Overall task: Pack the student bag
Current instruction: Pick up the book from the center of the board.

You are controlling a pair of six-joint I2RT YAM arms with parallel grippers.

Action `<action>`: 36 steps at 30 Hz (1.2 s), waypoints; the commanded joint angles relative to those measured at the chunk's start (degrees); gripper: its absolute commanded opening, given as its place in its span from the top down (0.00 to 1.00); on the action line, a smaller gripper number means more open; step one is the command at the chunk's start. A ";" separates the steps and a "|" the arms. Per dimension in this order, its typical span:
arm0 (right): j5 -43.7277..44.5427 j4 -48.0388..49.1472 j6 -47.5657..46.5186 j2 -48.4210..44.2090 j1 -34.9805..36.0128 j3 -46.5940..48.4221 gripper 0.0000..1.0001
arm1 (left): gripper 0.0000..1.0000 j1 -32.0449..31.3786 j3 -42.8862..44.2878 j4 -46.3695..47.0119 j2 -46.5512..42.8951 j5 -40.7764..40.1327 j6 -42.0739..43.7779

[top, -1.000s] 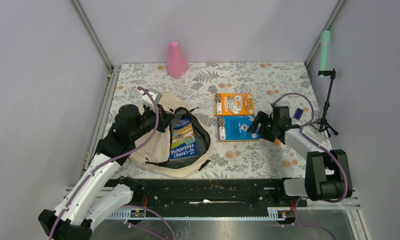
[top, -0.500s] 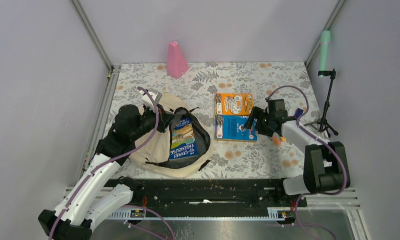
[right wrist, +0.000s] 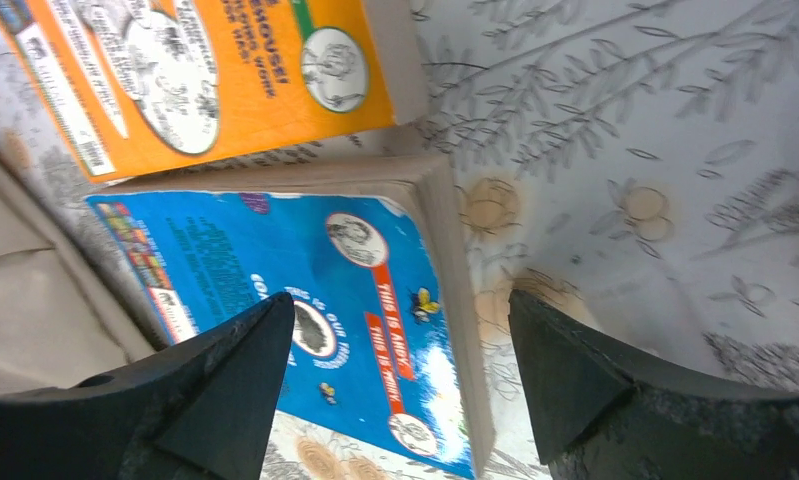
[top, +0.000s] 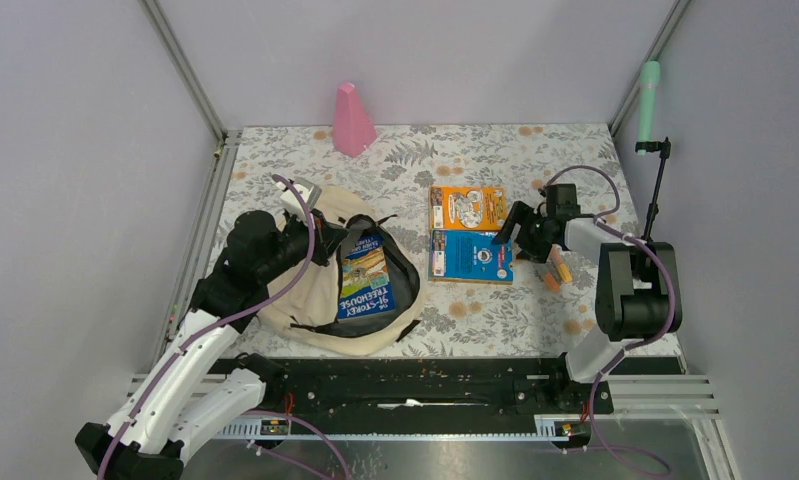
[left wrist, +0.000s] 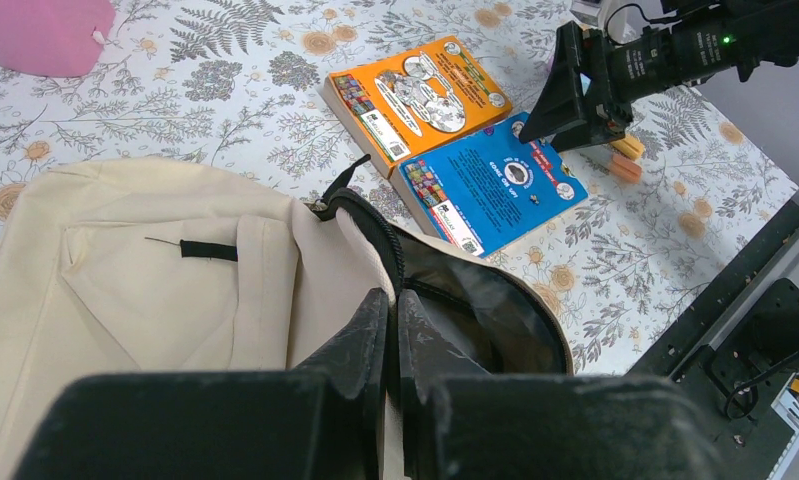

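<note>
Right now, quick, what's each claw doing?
Left claw: closed on the student bag at its opening rim.
Right claw: open, holding nothing, poised over the blue book at its edge.

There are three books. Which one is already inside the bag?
The 91-Storey Treehouse book, lying in the open mouth of the student bag. The orange book and the blue book lie outside it, side by side on the table.

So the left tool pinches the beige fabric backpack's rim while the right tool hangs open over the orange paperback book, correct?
No. The right wrist view shows the right tool open over the blue paperback book. The left tool does pinch the rim of the beige fabric backpack.
</note>
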 commanded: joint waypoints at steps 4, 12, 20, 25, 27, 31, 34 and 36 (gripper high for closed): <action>-13.15 3.82 0.97 4.20 0.13 3.30 0.16 | 1.00 0.08 1.32 5.64 -1.74 0.25 0.20; -21.58 13.37 5.34 1.39 0.13 -0.30 0.20 | 1.00 0.11 1.31 5.75 -1.19 0.29 0.11; -27.22 18.49 8.10 2.92 0.80 -1.65 0.30 | 1.00 0.14 1.18 5.73 -0.96 0.18 0.11; -25.25 15.94 5.67 4.55 1.95 -0.65 0.34 | 1.00 0.12 1.23 5.75 -0.76 0.44 0.02; -24.03 14.00 4.09 5.09 2.75 0.26 0.35 | 1.00 0.14 1.23 5.81 -0.73 0.59 -0.06; -23.47 10.57 1.46 6.38 3.99 2.25 0.45 | 1.00 0.06 1.23 5.89 -0.69 0.66 -0.06; -25.25 12.57 1.88 6.37 4.21 1.09 0.49 | 1.00 0.13 1.23 5.81 -0.66 0.67 0.02; -26.70 14.47 2.49 6.36 4.17 -0.31 0.50 | 1.00 0.11 1.23 5.81 -0.65 0.73 -0.06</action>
